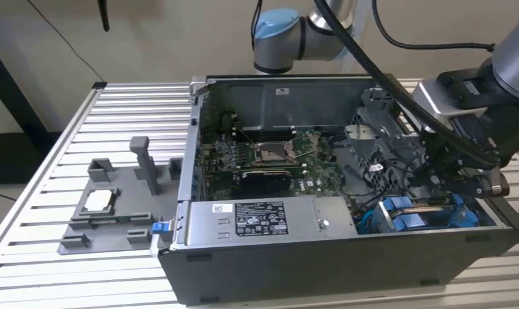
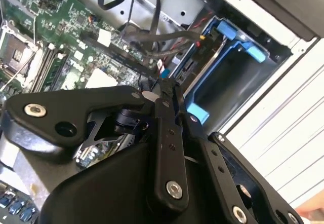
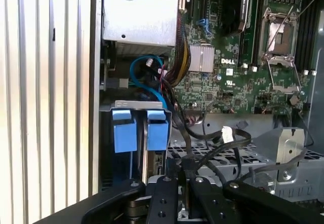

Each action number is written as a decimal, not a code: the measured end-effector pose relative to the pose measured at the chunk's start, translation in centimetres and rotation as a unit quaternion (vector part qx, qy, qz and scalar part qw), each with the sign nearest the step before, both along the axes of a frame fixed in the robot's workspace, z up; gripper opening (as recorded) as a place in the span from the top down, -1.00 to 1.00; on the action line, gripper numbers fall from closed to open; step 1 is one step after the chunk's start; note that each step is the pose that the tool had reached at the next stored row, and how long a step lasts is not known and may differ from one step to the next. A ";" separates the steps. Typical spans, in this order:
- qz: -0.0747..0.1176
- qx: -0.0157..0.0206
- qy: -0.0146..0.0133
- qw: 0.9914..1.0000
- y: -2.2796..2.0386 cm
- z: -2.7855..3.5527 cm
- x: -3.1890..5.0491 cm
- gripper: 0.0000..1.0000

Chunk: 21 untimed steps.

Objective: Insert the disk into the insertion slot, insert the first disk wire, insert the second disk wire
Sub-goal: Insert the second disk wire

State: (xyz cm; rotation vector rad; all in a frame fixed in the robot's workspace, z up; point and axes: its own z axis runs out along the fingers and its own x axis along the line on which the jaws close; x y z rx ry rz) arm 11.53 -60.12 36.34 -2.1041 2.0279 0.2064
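My gripper [image 1: 438, 187] reaches down into the open computer case at the exterior view's right, just above the insertion slot [image 1: 388, 222]. A bright blue carrier [image 1: 462, 215] sits in that slot, with its blue tabs [image 3: 124, 130] sticking out. The disk's body is mostly hidden inside it. In both wrist views the black fingers [image 3: 167, 198] are closed on the black plug of a disk wire [image 3: 185, 164], close beside the blue carrier [image 2: 200, 84]. Another black wire with a white tag [image 3: 228, 132] loops over the grey metal cage nearby.
A grey labelled power-supply box [image 1: 259, 222] lies along the case's front, next to the slot. The green motherboard [image 1: 268, 158] fills the case's middle. Loose cable bundles [image 3: 177, 67] run between them. A grey fixture [image 1: 113, 206] stands on the slatted table [image 1: 53, 161] at the exterior view's left.
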 end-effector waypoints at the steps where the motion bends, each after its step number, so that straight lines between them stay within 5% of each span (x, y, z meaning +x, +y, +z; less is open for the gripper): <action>1: 0.000 0.000 0.000 1.000 0.00 -0.17 0.27 0.69; 7: -0.005 -0.003 0.000 1.000 -0.01 -1.00 0.64 0.69; 21: -0.038 -0.035 0.000 0.999 0.08 -1.89 0.95 0.69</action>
